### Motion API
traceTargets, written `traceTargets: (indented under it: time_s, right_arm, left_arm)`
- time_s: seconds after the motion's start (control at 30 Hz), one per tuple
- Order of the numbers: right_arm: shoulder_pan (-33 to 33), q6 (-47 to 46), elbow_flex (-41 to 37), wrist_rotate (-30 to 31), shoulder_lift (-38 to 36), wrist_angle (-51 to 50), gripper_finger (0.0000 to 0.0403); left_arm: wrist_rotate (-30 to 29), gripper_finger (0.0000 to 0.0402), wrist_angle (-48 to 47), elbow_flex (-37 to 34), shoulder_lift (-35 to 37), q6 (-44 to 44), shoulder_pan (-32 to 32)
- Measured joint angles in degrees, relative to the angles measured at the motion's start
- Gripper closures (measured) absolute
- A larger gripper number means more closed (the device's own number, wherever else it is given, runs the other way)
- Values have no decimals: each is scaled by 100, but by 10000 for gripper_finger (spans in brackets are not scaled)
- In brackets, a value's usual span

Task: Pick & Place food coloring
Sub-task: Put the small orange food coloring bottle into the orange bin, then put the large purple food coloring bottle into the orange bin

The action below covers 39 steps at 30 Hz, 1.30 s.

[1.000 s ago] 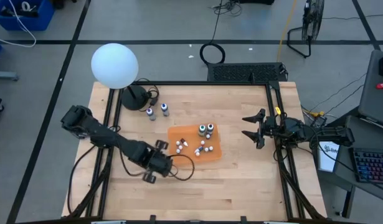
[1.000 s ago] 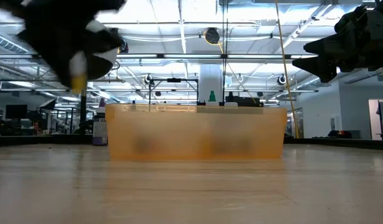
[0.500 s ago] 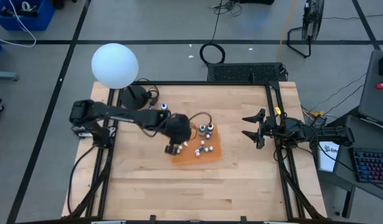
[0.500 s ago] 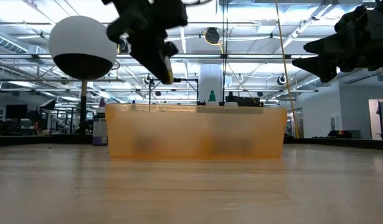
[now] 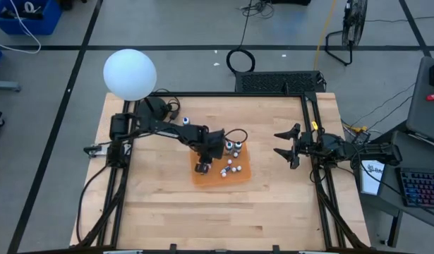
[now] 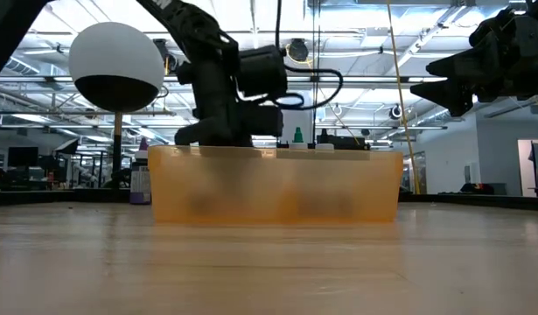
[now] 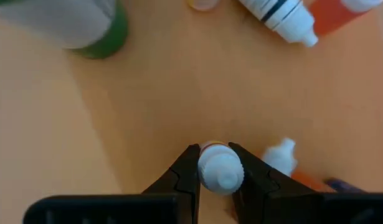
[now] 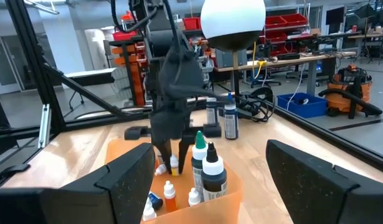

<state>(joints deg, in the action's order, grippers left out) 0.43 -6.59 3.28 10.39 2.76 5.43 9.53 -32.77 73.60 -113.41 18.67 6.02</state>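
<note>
Pale wood-plank table (image 5: 273, 204), square orange mat (image 5: 239, 176) near its middle. On mat: scattered tiny bottles (image 5: 231, 168) with white caps, plus taller dark-bodied ones (image 8: 213, 177). Left gripper (image 7: 220, 169) down over mat, dark fingers (image 7: 184, 176) closed to a narrow gap around one small bottle (image 7: 220, 170), round white cap between pads. Right gripper (image 5: 285, 151) beside mat, off its far edge, spread wide, holding nothing.

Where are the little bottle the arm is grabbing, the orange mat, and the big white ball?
small bottle (image 7: 220, 172), left wrist view, its white cap between the fingers.
orange mat (image 5: 243, 172), high view, bare right edge.
white globe (image 5: 130, 74), high view, middle of the sphere.
</note>
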Motion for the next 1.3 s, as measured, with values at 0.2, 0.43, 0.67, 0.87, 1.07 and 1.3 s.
traceTargets:
  time_s: [0.2, 0.43, 0.67, 0.87, 1.07, 1.3]
  right_arm:
    - [0, -2, 0, 0, 2, 2, 110]
    - [-2, 0, -1, 0, 2, -2, 110]
    - [0, 0, -1, 0, 2, -5, 110]
    - [0, 0, -1, 0, 2, -5, 110]
    - [-1, 0, 0, 0, 4, -6, 110]
    - [0, -1, 1, 0, 4, -7, 110]
  left_arm:
    - [139, 339, 167, 26, -148, 67, 7]
    - [298, 333, 194, 22, -159, -21, -9]
    - [296, 229, 159, 11, -115, -350, -16]
    - [232, 186, -22, -16, 222, -650, -13]
    - [-545, 178, -1124, -4, 1208, -709, -7]
    - [-1916, 177, -2631, 2, 2747, -1058, 113]
